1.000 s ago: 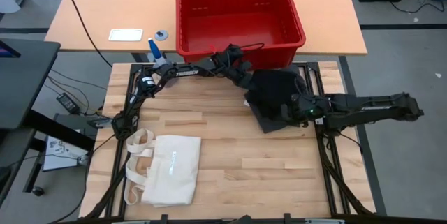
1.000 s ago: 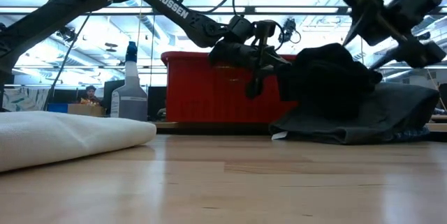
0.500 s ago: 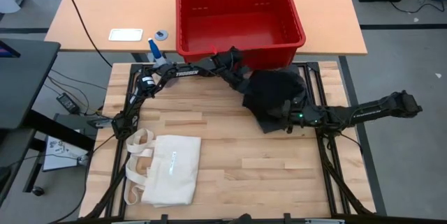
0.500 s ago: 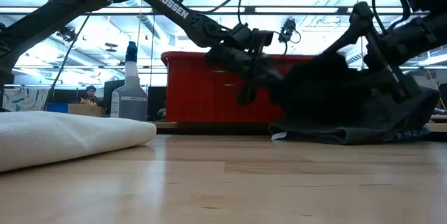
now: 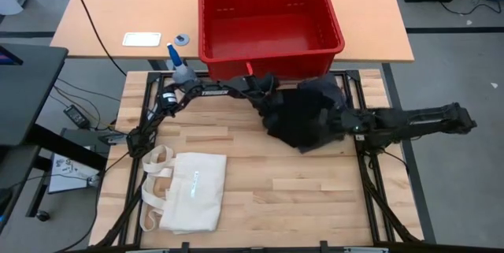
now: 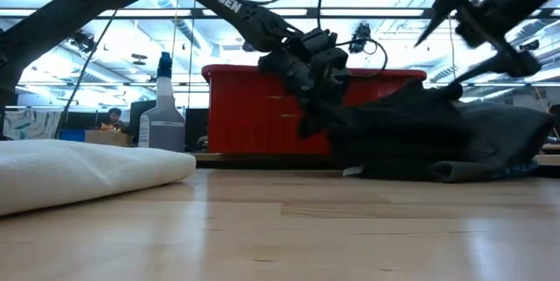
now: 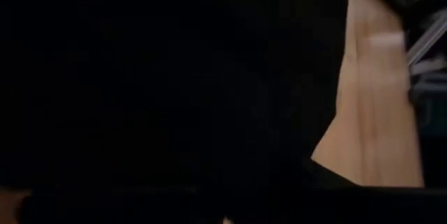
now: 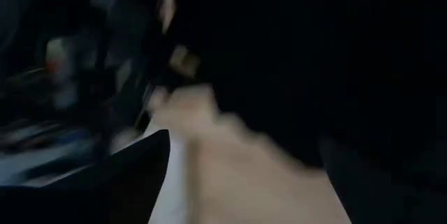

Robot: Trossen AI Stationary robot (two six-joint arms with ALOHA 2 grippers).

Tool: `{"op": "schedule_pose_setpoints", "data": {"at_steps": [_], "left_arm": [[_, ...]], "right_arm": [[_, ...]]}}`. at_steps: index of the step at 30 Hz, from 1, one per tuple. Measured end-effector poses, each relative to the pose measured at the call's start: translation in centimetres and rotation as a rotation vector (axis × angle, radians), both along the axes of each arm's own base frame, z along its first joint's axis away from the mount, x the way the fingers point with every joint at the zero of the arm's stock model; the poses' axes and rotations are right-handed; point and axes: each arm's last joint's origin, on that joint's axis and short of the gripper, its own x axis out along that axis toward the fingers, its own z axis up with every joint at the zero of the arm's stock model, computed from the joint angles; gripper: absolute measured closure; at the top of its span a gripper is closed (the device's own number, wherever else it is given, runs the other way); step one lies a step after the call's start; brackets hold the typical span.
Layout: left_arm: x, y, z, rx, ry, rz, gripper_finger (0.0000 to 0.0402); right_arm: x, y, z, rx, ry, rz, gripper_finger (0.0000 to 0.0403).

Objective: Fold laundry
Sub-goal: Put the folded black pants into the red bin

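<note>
A dark charcoal garment (image 5: 303, 117) lies in a low heap at the table's far right, on top of a grey garment (image 5: 324, 87) whose edge rests on the wood (image 6: 472, 172). My left gripper (image 5: 266, 99) is at the dark garment's left edge, shut on it; its wrist view is filled with dark cloth (image 7: 174, 91). My right gripper (image 6: 455, 40) is open and raised above the heap's right side, touching nothing. No plaid garment shows. My left gripper holds the dark garment at its left edge (image 6: 317, 106), coming from the table's left and slanting down. The cloth covers the fingers, so the hold and the number of layers are hidden. The cloth hangs from the gripper, and the rest lies on the heap.
A red basket (image 5: 270, 24) stands just beyond the table's far edge, behind the heap. A cream canvas tote bag (image 5: 189, 191) lies at the near left. A spray bottle (image 5: 179, 62) stands at the far left. Bare wood lies between the bag and the heap.
My right gripper dipped down into the heap, toward the table's left, then rose and drew back right, clear of it. My left gripper has moved a little toward the near edge, drawing the dark garment leftward. The garment, bunched high before, now lies lower and spread out.
</note>
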Motion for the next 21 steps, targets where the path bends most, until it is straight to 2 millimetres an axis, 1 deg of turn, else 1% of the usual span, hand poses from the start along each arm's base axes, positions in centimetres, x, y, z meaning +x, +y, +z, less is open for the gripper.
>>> {"op": "schedule_pose_setpoints", "data": {"at_steps": [3, 5, 8, 11, 14, 16, 19, 21], "left_arm": [[0.4, -1.2, -0.1, 0.061, -0.002, -0.041, 0.0268], [0.5, -1.5, -0.1, 0.084, -0.004, -0.052, 0.0222], [0.1, -0.8, 0.5, 0.081, 0.026, -0.045, 0.0158], [-0.3, 0.0, 1.4, 0.136, 0.051, -0.049, 0.0111], [-0.8, 0.2, 2.6, 0.196, 0.120, -0.073, 0.0084], [-1.0, 0.3, 3.4, 0.239, 0.142, -0.087, 0.0077], [-1.2, 0.4, 4.4, 0.246, 0.158, -0.100, 0.0075], [-0.8, 0.0, 5.0, 0.248, 0.116, -0.111, 0.0075]], "right_arm": [[-1.1, -0.8, 2.6, -0.121, 0.167, -0.058, 0.0031], [-1.6, -1.4, 3.9, -0.187, 0.215, -0.064, 0.0031], [-1.8, -2.2, 4.3, -0.278, 0.274, -0.044, 0.0031], [-1.8, -3.0, 3.7, -0.351, 0.366, -0.021, 0.0031], [-1.9, -4.0, 3.3, -0.404, 0.453, -0.015, 0.0031], [-2.0, -4.6, 3.2, -0.406, 0.478, -0.014, 0.0031], [-1.7, -5.2, 2.8, -0.343, 0.485, 0.044, 0.0031], [-1.4, -5.4, 2.6, -0.306, 0.482, 0.117, 0.0031]]}}
